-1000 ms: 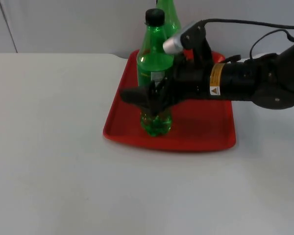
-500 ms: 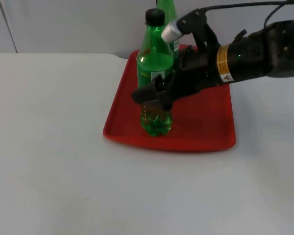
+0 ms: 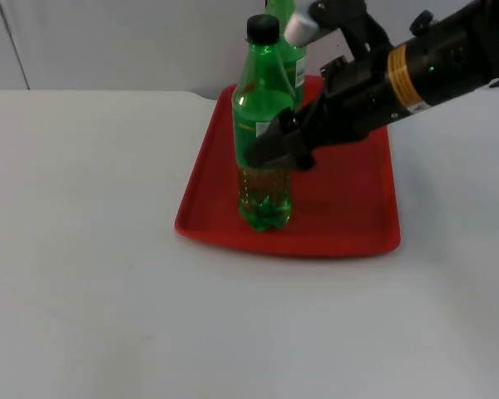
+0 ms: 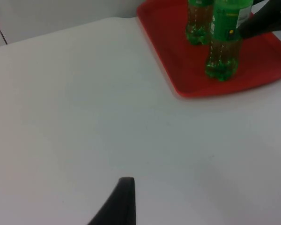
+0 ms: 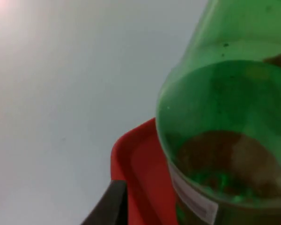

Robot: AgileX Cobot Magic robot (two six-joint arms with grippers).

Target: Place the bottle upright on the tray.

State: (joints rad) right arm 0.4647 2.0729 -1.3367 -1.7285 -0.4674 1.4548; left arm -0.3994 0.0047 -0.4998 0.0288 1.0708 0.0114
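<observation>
Now the right hand sits higher up the bottle than it did a second ago, when it was low against the bottle's waist; it has lifted and drawn back toward the far right of the tray. Its fingers look spread, with the tips beside the bottle's label rather than clamped on it, though the top view does not make the gap plain. The bottle stands upright by itself on the near left part of the tray, black cap up, in the same spot as before. I judge that it has been released and the placing is as good as done; the arm need only clear away without brushing it.

A second green bottle stands upright on the tray just behind the first. The left hand waits over the bare white table, well to the left of the tray; it is open.

The bottle carries a pale label around its middle, but no brand or wording can be read. A yellow warning sticker rings the right arm; its text is too small to make out.
</observation>
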